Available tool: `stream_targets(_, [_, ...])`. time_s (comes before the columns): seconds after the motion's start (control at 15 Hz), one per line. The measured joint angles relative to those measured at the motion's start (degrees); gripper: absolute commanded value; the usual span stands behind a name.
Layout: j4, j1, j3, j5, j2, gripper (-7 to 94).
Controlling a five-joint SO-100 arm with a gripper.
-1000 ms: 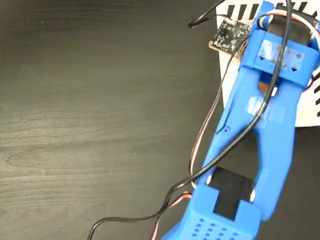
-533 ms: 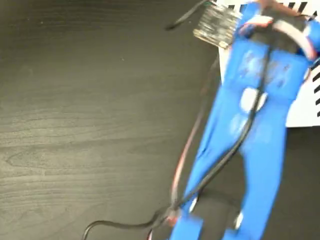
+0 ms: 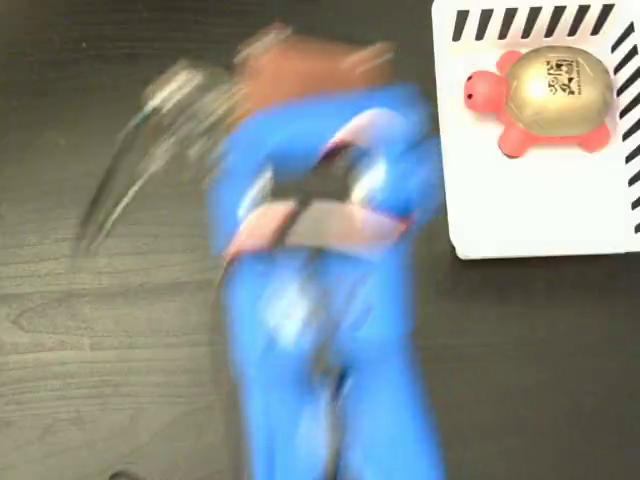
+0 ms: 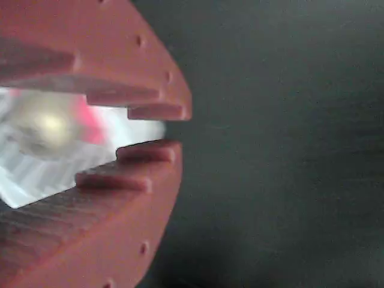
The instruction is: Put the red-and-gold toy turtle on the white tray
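Observation:
The red-and-gold toy turtle [image 3: 555, 95] rests on the white tray [image 3: 540, 210] at the top right of the fixed view, its red head pointing left. My blue arm is a blur over the dark table left of the tray, and the brown gripper [image 3: 300, 60] at its top end is clear of the turtle. In the wrist view the gripper [image 4: 179, 131] stands open by a narrow gap with nothing between its toothed jaws. Behind that gap the turtle [image 4: 48, 123] and the tray [image 4: 36, 180] show blurred.
A dark wood-grain table [image 3: 110, 300] fills the rest of the fixed view. Black diagonal stripes run along the tray's top and right edges. Blurred cables [image 3: 140, 170] trail from the arm's upper left.
The arm has swung left off the tray, uncovering the turtle lying on it. Motion blur has grown strongly.

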Motion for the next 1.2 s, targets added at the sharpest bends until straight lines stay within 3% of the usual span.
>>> stream_targets(0.2, [-8.09,-4.22,22.32,-2.9,17.49,0])
stream_targets(0.4, [-11.16,-6.15,42.01,-4.39,33.4,0])
stream_targets(0.8, [-7.65,-4.39,63.28,-4.75,59.24,0])
stream_targets(1.2, [-2.64,-2.46,69.52,-5.62,67.68,0])
